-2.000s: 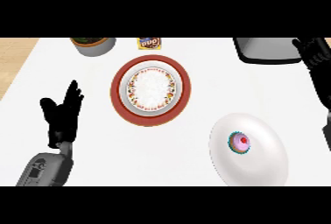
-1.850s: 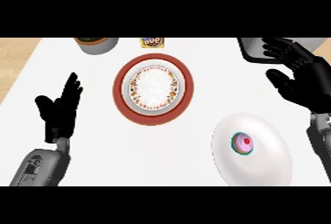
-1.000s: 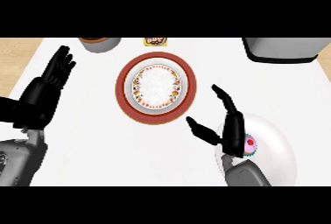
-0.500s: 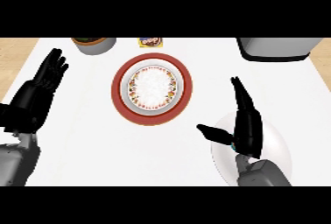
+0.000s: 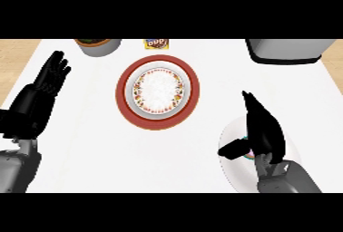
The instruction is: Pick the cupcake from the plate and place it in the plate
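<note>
Cupcake (image 5: 251,155): only a pink sliver shows on the white plate (image 5: 231,136) at lower right, under the right hand (image 5: 264,131). Left to right: left hand (image 5: 40,97) open, resting at the edge; red-rimmed plate (image 5: 159,90), the likely target, at centre; right hand, lower than half a second ago, fingers curling, thumb beside the cupcake, grasp not yet closed. White worktop (image 5: 80,154); a pot (image 5: 97,44), a packet (image 5: 157,43) and a grey appliance (image 5: 288,49) along its far edge.

The white plate (image 5: 231,136) lies at four o'clock, largely hidden; its cupcake (image 5: 250,155) barely shows, a pink sliver. The red-rimmed plate (image 5: 158,91) sits centrally, toward twelve o'clock.
</note>
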Robot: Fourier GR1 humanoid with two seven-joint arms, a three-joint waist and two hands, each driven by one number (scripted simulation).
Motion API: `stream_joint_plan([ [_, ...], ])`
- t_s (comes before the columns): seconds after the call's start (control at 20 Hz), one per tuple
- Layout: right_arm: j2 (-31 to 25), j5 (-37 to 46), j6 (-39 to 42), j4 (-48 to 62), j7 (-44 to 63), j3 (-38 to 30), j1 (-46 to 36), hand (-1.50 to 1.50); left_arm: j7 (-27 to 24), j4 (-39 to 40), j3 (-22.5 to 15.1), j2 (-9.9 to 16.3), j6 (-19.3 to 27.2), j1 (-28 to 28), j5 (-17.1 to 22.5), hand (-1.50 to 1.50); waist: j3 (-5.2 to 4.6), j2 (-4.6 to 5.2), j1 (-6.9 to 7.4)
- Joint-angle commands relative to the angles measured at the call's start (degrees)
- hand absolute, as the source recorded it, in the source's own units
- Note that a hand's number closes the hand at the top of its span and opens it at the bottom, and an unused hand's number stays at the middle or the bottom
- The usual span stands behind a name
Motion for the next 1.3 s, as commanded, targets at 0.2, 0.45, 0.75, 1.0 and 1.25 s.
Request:
stream_joint_plan([
  [0.2, 2.1, -4.3, 16.9, -4.9, 18.0, 0.9, -1.6, -1.50, 1.7, -1.5, 0.7, -0.4, -1.1, -0.1, 1.0, 0.00, 0.24, 0.28, 0.66],
  [0.45, 0.5, -3.9, 18.1, -1.9, 17.2, -2.3, -2.3, -1.50, 2.0, -0.7, 1.3, -0.1, -0.8, -1.8, -0.5, 0.00, 0.27, 0.46, 0.49],
  [0.75, -1.2, -4.0, 20.9, 1.9, 17.0, -4.8, -2.0, -1.50, 1.0, -0.9, 1.3, -0.5, -0.8, -0.2, -1.6, 0.00, 0.25, 0.49, 0.72],
  [1.0, 0.4, -2.9, 19.1, 5.3, 14.8, -6.3, 0.2, -1.50, 0.3, 1.9, 0.5, -2.6, -1.1, -2.0, -2.3, 0.00, 0.27, 0.59, 0.50],
  [1.25, 3.0, 0.3, 17.7, 5.4, 13.2, -4.1, 4.7, -1.50, 1.7, -0.6, 1.3, -2.5, -1.7, -1.3, -2.5, 0.00, 0.30, 0.47, 0.67],
])
